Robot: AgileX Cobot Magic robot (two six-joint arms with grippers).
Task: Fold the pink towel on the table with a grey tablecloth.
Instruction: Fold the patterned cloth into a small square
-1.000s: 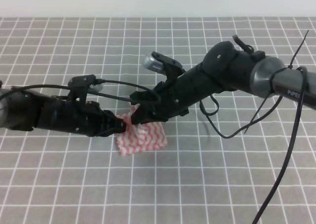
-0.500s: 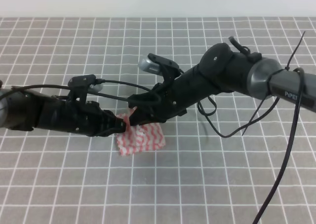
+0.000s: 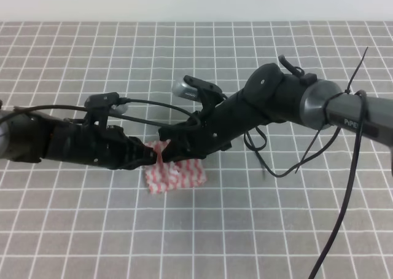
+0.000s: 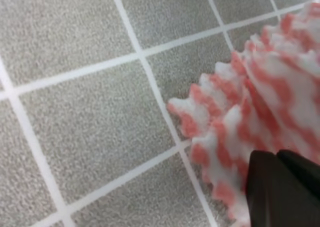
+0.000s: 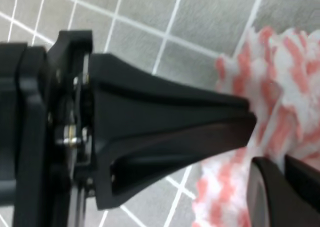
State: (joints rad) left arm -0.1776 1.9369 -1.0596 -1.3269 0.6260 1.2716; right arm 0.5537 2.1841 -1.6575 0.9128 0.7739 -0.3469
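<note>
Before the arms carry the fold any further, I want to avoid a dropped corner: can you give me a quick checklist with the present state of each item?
1. Left gripper shut on the pink towel: ok; its tip sits on the cloth in the left wrist view.
2. Right gripper shut on the towel: ok; the cloth is pinched up between its jaws.
3. Pinched edge raised off the table: ok.
4. Rest of the towel lying flat: ok.
5. The two grippers apart from each other: not ok; their tips nearly meet.
</note>
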